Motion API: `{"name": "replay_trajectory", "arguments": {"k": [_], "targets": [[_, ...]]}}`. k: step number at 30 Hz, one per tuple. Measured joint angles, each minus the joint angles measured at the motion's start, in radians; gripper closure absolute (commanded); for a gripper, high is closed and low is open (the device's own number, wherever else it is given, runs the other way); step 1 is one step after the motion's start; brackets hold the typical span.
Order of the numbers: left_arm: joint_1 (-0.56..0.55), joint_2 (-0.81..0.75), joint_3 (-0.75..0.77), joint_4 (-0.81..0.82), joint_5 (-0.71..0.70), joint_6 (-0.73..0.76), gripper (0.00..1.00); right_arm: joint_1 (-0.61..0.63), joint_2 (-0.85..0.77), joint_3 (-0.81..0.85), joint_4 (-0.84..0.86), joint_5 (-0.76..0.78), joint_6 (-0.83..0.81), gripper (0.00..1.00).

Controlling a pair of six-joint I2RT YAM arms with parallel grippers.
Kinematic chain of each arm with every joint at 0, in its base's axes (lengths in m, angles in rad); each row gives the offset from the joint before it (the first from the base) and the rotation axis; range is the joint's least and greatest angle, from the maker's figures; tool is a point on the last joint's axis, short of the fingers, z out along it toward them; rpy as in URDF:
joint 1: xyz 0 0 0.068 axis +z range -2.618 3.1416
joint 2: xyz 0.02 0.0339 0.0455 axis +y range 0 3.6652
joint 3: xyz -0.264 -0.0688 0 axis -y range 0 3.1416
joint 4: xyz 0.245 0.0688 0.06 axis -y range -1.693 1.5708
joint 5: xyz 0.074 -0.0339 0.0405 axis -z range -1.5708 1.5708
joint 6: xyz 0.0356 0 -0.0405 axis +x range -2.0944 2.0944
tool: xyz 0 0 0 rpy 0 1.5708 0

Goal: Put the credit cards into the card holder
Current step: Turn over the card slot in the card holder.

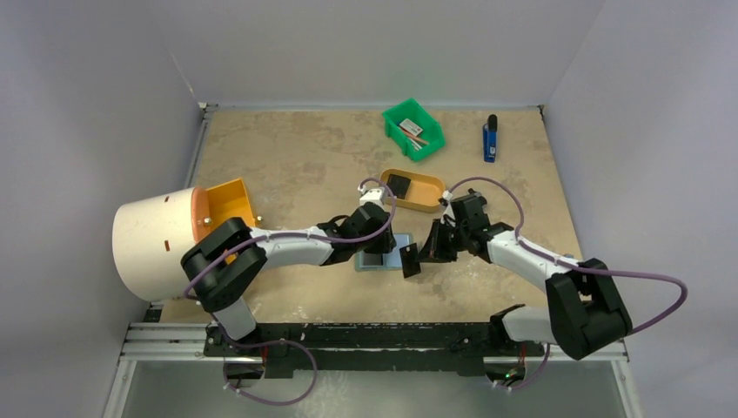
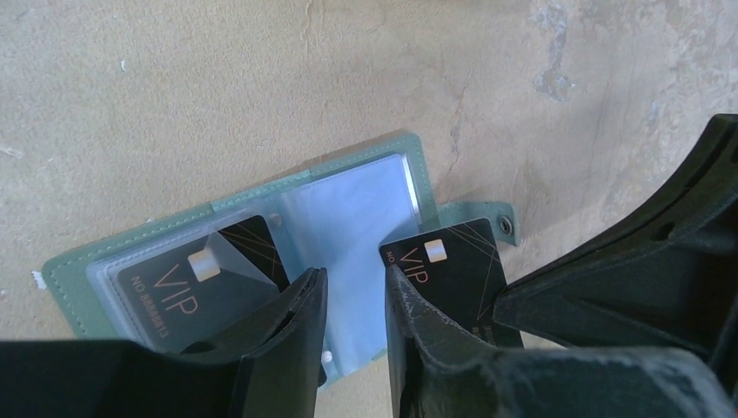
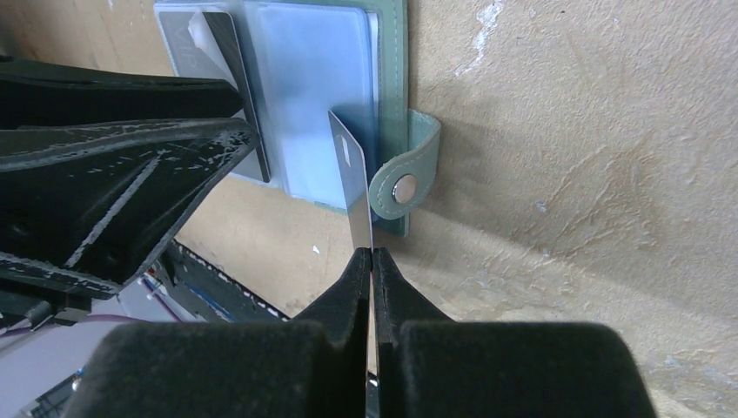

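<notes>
On the beige tabletop (image 1: 305,165) the card holder (image 2: 348,200) lies opened flat with one credit card (image 2: 200,279) pocketed; the left gripper (image 2: 352,279) hovers over it, jaws partly apart and empty, while the right gripper (image 3: 372,254), clamped on a second credit card (image 3: 352,174), holds it edge-on by the snap tab (image 3: 402,187), presumably for insertion.

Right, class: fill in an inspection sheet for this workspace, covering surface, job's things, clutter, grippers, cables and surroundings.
Surface: tan mottled tabletop.
Job's things: card holder lies open; one credit card sits in a pocket; second card held on edge beside the snap strap; what looks like a third card lies in the oval tray.
Clutter: green bin holding small items; blue tool; white cylinder beside an orange bin.
Grippers: left gripper jaws apart above the holder, holding nothing; right gripper jaws shut on the second card.
Cables: purple cables loop along both arms.
Surroundings: pale walls; metal rail at the near edge.
</notes>
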Motion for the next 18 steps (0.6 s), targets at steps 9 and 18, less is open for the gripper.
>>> {"name": "replay_trajectory", "arguments": {"k": [9,18], "targets": [[-0.001,0.079,0.063,-0.064,-0.004,0.005,0.77,0.000,0.011,-0.002,0.014,-0.004,0.006,1.00],[-0.004,0.108,0.104,-0.129,-0.043,0.007,0.79,0.001,-0.149,0.019,-0.148,0.045,-0.002,1.00]]}}
